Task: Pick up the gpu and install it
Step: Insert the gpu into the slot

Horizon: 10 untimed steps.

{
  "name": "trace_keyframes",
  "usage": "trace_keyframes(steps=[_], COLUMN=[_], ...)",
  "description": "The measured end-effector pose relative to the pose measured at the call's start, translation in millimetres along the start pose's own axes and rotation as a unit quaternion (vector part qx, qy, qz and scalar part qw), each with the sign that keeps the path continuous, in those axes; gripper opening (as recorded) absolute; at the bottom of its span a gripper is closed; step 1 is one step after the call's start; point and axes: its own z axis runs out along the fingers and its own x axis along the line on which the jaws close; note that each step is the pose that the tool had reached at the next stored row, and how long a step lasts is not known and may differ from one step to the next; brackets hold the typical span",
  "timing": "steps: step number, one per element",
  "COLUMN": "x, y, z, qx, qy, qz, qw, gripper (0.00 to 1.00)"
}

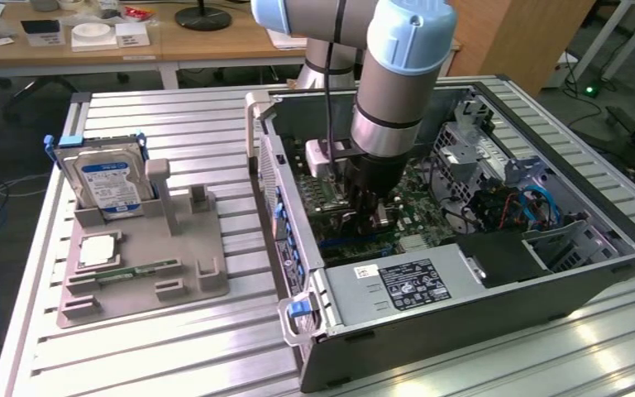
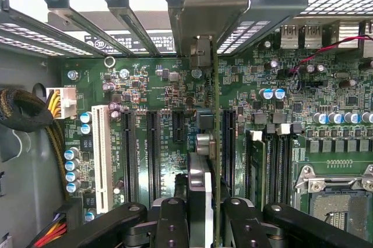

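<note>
Black gripper (image 2: 201,225) jaws narrowly clamped on the gpu (image 2: 214,143), card edge-on above the motherboard (image 2: 175,94) slots

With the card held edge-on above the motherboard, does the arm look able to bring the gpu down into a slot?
Probably yes. The pincer grips the gpu edge-on over the motherboard, beside the black expansion slots. The case lies open, and no cable crosses beneath the card.

Gripper (image 1: 375,217) down inside the open computer case (image 1: 582,273), gpu (image 2: 213,143) edge-on over the motherboard (image 2: 151,85), parts tray (image 1: 141,285) at nine o'clock in the exterior view
</note>
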Motion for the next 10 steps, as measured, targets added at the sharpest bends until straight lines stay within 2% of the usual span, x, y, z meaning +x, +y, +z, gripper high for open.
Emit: trace_keyframes(steps=[10], x=[0.0], y=[0.4], z=[1.4], qx=[0.0], qy=[0.0], qz=[0.0], qw=[1.0], gripper=[0.28])
